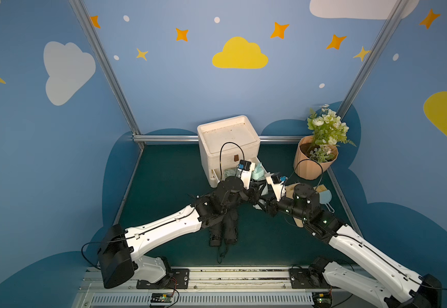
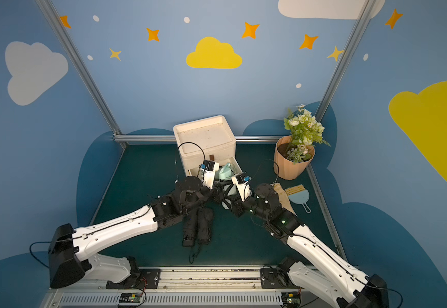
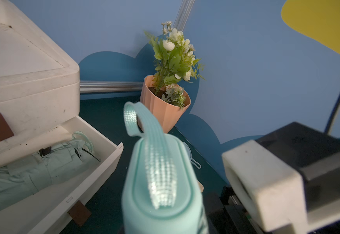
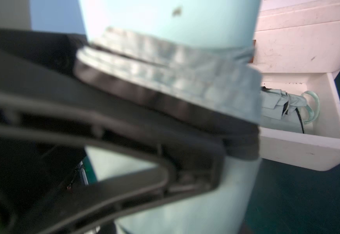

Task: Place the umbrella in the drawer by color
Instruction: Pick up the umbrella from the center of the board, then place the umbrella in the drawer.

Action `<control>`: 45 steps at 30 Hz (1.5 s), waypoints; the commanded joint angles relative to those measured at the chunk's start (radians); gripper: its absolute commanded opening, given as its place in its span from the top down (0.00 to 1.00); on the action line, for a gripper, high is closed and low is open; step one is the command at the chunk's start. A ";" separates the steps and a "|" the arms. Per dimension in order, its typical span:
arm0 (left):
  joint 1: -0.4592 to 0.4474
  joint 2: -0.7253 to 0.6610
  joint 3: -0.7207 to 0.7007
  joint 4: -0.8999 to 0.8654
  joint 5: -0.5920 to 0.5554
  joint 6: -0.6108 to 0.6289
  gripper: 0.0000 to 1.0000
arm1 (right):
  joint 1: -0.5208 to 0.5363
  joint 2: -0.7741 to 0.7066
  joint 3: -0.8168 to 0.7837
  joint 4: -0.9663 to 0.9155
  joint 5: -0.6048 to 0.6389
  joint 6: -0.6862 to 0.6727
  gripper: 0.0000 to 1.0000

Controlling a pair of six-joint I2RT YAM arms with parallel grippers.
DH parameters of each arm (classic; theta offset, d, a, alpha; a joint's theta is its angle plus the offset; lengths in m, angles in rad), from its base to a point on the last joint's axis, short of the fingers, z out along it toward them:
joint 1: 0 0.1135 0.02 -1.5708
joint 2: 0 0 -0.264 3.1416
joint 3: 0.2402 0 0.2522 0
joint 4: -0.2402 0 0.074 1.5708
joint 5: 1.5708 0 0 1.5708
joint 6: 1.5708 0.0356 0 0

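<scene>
a mint umbrella (image 3: 161, 182) stands upright just in front of the open bottom drawer (image 3: 53, 202) of the white cabinet (image 1: 227, 133), handle end up, its woven strap (image 3: 130, 119) looping off the top. both arms meet at it low down, where in both top views the black wrists crowd the shaft. in the right wrist view a taped pad (image 4: 165, 77) of the right gripper (image 2: 231, 200) presses flat against the pale body of the umbrella, so that pincer is clamped on it. the left gripper (image 2: 218, 194) sits on the other side of the shaft; its jaws lie below the edge of the left wrist view and are buried under the arm from above, so i cannot tell whether it is gripping or only close. a second mint umbrella (image 3: 23, 174) lies folded inside the drawer, its strap towards the drawer's outer corner. two black umbrellas (image 1: 223, 229) lie side by side on the green mat (image 1: 169, 186), partly under the left forearm. a tan object (image 2: 281, 192), perhaps another umbrella, is mostly hidden under the right arm, with a blue brush (image 2: 298, 196) just beside it and a peach flower pot (image 1: 313, 165) in the far corner.
</scene>
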State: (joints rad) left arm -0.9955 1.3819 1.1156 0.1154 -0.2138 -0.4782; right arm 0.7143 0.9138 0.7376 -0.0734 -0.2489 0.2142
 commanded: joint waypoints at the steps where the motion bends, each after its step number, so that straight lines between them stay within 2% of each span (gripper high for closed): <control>1: -0.014 0.009 0.027 -0.009 0.028 -0.014 0.73 | 0.010 -0.001 0.052 0.050 0.023 0.002 0.53; 3: -0.012 0.004 0.026 0.004 0.023 0.000 0.81 | 0.005 -0.012 0.051 0.032 0.031 0.024 0.48; 7: 0.011 -0.020 0.059 -0.033 0.036 0.080 0.90 | -0.028 -0.055 0.055 -0.027 -0.043 0.006 0.28; 13: 0.119 -0.037 0.215 -0.250 0.171 0.301 0.94 | -0.147 -0.145 0.034 -0.121 -0.134 0.026 0.09; 21: 0.298 0.074 0.450 -0.549 0.338 0.619 0.97 | -0.315 -0.177 -0.073 -0.107 -0.228 0.154 0.07; 29: 0.385 0.270 0.626 -0.733 0.423 0.885 0.97 | -0.370 -0.225 -0.162 -0.093 -0.246 0.195 0.07; 37: 0.416 0.478 0.831 -0.972 0.479 0.990 0.97 | -0.402 -0.265 -0.197 -0.115 -0.251 0.208 0.05; 45: 0.415 0.571 0.834 -0.982 0.458 1.024 0.97 | -0.426 -0.261 -0.208 -0.097 -0.271 0.220 0.02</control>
State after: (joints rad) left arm -0.5812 1.9381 1.9198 -0.8455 0.2184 0.5098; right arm 0.2955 0.6575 0.5323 -0.1780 -0.4988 0.4274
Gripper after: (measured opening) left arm 0.252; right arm 0.978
